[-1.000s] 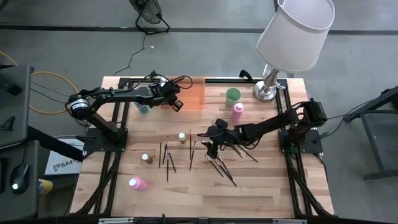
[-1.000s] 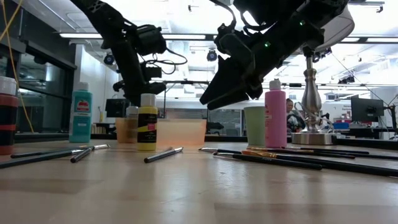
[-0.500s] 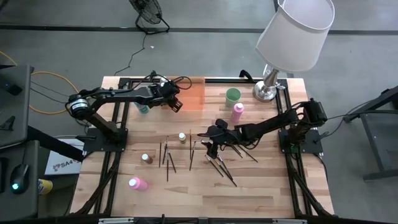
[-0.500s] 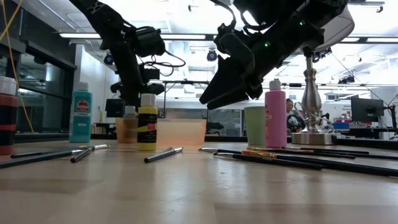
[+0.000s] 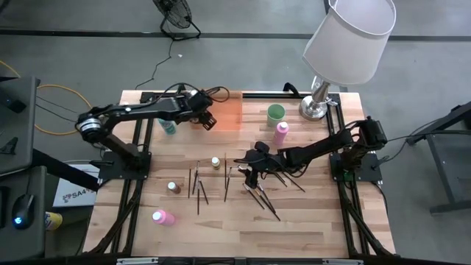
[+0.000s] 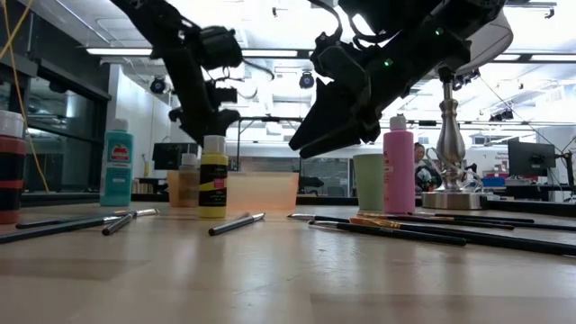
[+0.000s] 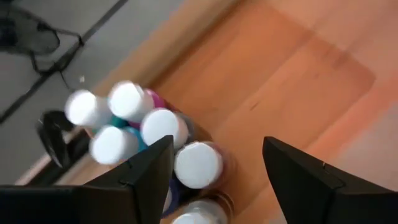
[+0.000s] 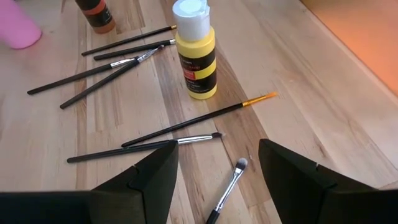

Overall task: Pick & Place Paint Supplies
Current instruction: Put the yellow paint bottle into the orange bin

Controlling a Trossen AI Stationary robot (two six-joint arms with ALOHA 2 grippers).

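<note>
A pale wooden table [image 5: 309,221] stands on grey floor, a white-shaded lamp [image 5: 346,44] at its far right corner. The left gripper [image 5: 204,118], jaws wide and empty, hovers over white-capped bottles [image 7: 158,134] beside the translucent orange tray [image 5: 229,114]. The right gripper [image 5: 249,171], spread and empty, hangs over thin dark paintbrushes [image 8: 155,134] near a yellow bottle [image 8: 195,53].

Upright white-capped paint bottles [image 5: 215,162] and scattered dark paintbrushes [image 5: 226,182] across the tabletop.

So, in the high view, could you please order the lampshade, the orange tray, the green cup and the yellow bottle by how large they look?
1. Lampshade, though it sits nearer the camera.
2. Orange tray.
3. Green cup.
4. Yellow bottle.
</note>
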